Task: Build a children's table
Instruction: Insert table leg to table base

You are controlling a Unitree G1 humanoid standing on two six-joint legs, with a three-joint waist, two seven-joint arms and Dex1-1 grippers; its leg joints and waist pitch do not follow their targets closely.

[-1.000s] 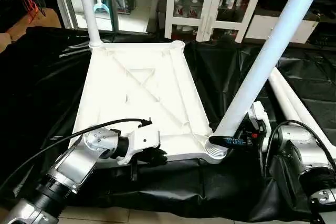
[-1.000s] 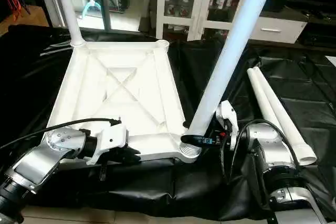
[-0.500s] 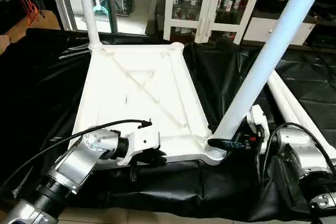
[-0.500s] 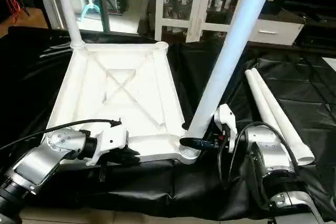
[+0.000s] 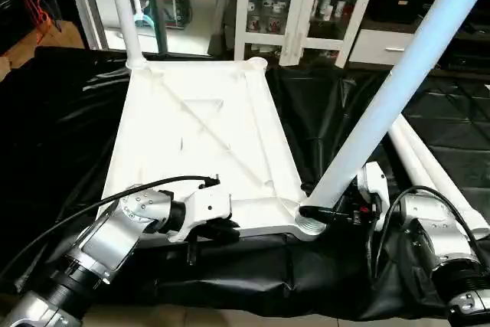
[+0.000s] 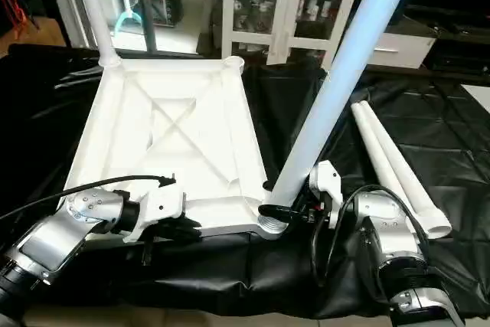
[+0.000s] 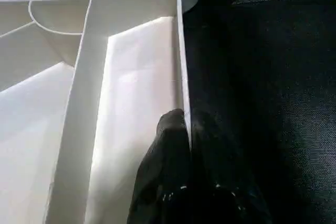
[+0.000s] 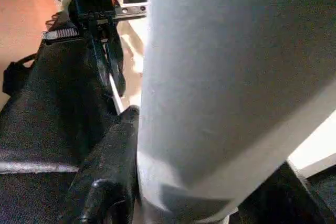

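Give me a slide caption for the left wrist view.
Left gripper's black fingers pinching the thin rim of the upturned white plastic tabletop, black sheet alongside.

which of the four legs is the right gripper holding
The slanted leg at the tabletop's near right corner; the right gripper grips its base.

Left gripper (image 5: 222,229) pinched closed, forearm angled inward; right gripper (image 6: 285,209) clamped half-wide, wrist turned sideways.

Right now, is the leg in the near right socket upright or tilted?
Tilted: the leg leans away to the right from its socket, held by the right claw.
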